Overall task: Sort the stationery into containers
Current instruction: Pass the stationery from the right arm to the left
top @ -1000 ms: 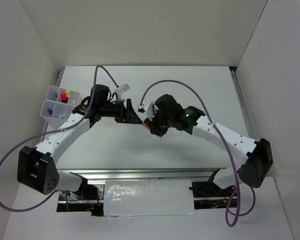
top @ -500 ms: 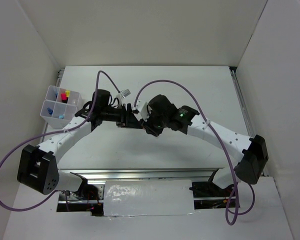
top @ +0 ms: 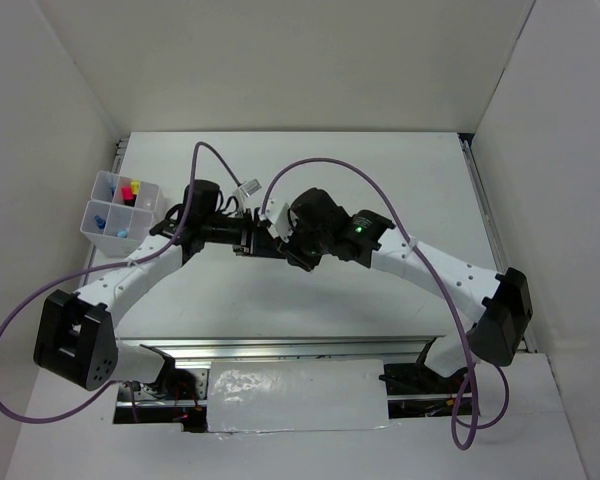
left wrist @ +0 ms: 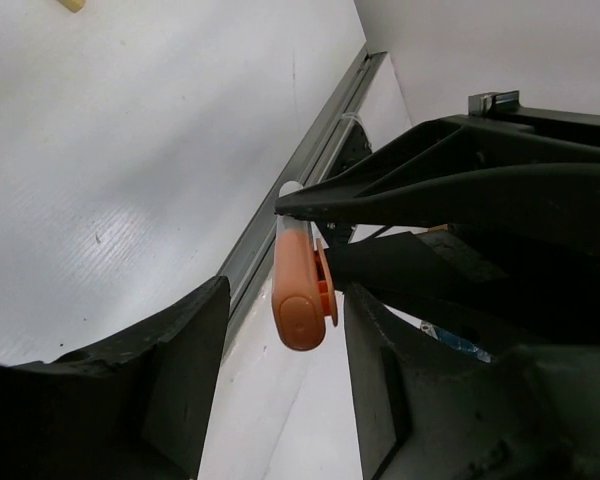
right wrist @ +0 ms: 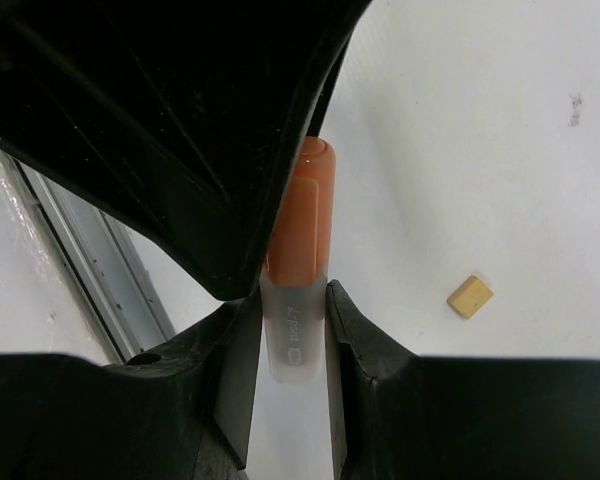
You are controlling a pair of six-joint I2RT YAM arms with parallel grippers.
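An orange-capped tube (right wrist: 298, 235) with a translucent white body is held above the table, my right gripper (right wrist: 292, 312) shut on the white end. Its orange cap (left wrist: 300, 295) reaches between the fingers of my left gripper (left wrist: 285, 335), which is open; the cap lies close to the right finger with a gap on the left. In the top view the left gripper (top: 252, 238) and right gripper (top: 282, 240) meet nose to nose at mid-table. The translucent organizer box (top: 98, 188) stands at the far left, with pink- and yellow-capped highlighters (top: 130, 190) and blue items (top: 108, 222) in its compartments.
A small tan block (right wrist: 470, 296) lies on the white table beside the tube. A metal rail (left wrist: 280, 215) runs along the table's edge. Purple cables (top: 320, 170) arch over both arms. White walls close in the table on three sides.
The right arm moved a little left and the left gripper shifted slightly; they had already met. The orange cap now lies between the left fingers, which have narrowed a little.
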